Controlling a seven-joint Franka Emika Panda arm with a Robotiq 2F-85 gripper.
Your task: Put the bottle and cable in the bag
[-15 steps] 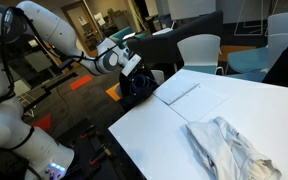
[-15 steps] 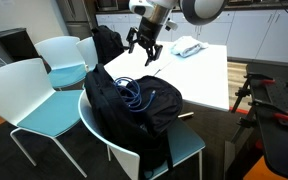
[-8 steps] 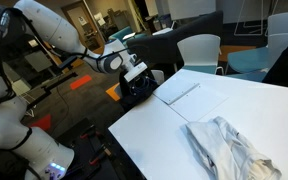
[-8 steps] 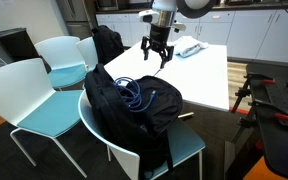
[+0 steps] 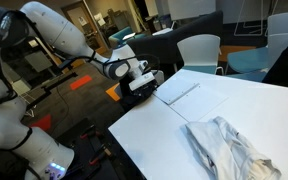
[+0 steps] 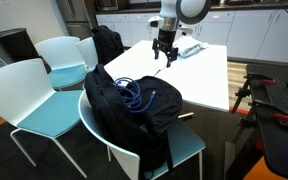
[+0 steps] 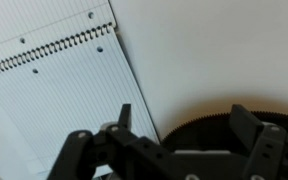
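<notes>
One bag upright on chair, cable looped atop; spread pincer points down

— Where do we stand in an exterior view?
— Beside the arm's base at the near end of the white table, close up, looking past the arm along the table edge.
— And in an exterior view?
— Behind the chairs, looking over the bag toward that same table edge.
— The wrist view?
— We look straight down, very close, onto the notebook.

bag black | cable blue | table white | notebook white (faint ruled lines)
</notes>
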